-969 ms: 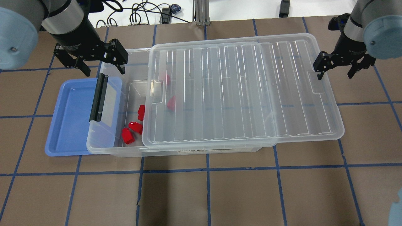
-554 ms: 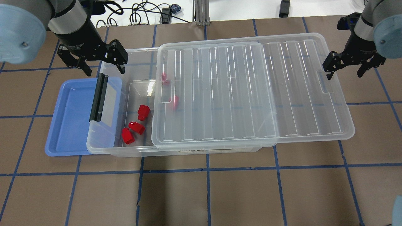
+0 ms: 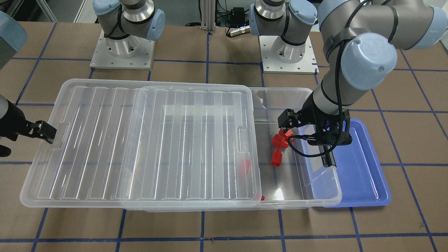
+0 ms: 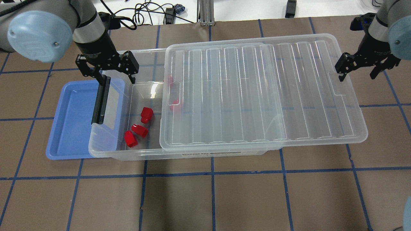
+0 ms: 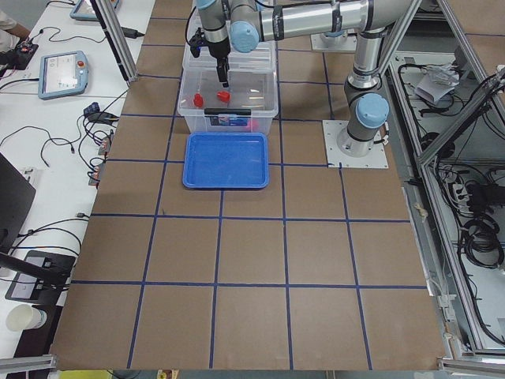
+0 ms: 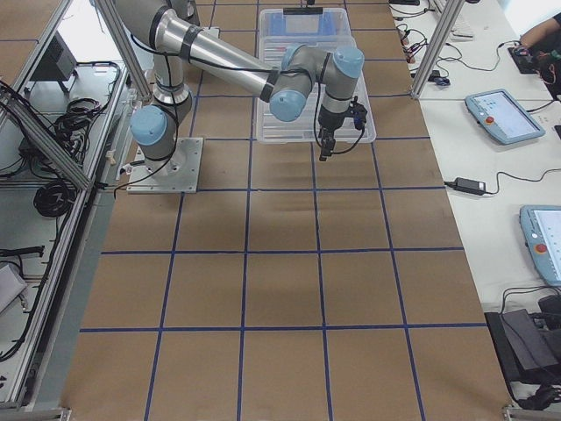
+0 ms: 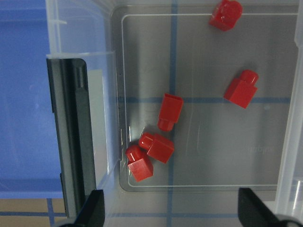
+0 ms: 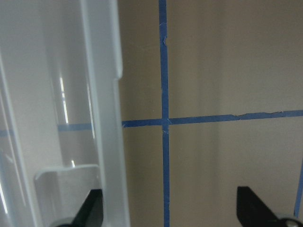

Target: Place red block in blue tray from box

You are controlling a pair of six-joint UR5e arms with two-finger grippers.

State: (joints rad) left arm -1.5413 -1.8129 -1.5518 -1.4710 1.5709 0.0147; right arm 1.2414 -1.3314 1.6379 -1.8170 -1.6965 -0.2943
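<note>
- While my left gripper (image 4: 115, 78) hangs over the uncovered left end of the large clear plastic storage box (image 4: 96, 142), its fingers are spread wide and hold nothing.
- Below them lie small red plastic blocks. The red block (image 7: 169, 111) I would pick lies alone on the floor, while two others touch in the near-left corner.
- One finger sits about over the black latch bar (image 4: 101, 99), so dropping straight down could strike it or the wall.
- Closing on the touching pair might pinch both or flick one away.
- The shallow blue plastic tray (image 4: 69, 128) waits just left, with no block in it.
- My right gripper (image 4: 358, 76), parted and empty, is beside the ribbed clear lid (image 4: 263, 96). The lid overhangs rightward, and a nudge could tip it.
</note>
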